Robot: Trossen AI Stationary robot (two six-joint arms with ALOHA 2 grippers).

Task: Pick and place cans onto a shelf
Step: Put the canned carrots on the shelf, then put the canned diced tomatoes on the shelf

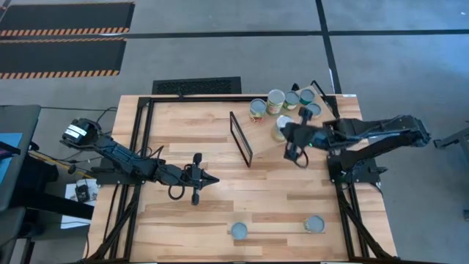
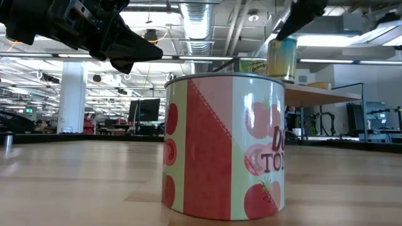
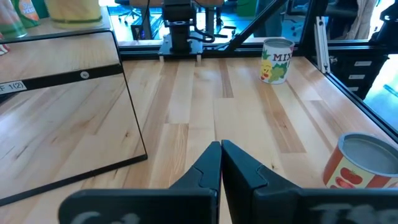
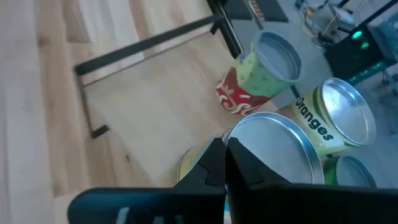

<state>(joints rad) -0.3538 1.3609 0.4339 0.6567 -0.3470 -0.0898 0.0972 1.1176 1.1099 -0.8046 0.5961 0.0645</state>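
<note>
My right gripper (image 4: 225,163) is shut on a yellow-green-labelled can (image 2: 282,59) with a silvery top, over the table's far right (image 1: 279,130), over the shelf. The shelf (image 1: 242,139) is a slanted light-wood board with a thin black frame. It also shows in the left wrist view (image 3: 62,118) and the right wrist view (image 4: 155,106). Several more cans (image 1: 282,103) stand in a cluster at the far right edge. My left gripper (image 3: 221,165) is shut and empty over the table's left middle (image 1: 198,178). My right gripper grips the can at the rim of its silvery top (image 4: 239,142); its own fingers cover the exact place. The fingers come from above, slanting. In the low view the can hangs below them, about upright and lifted clear of the table.
Two cans stand near the table's near edge: a red tomato can (image 1: 239,232), which fills the low view (image 2: 223,147), and a second can (image 1: 314,224). Black frame rails (image 1: 139,147) run along the table's left and right sides. Bare planks lie between the arms.
</note>
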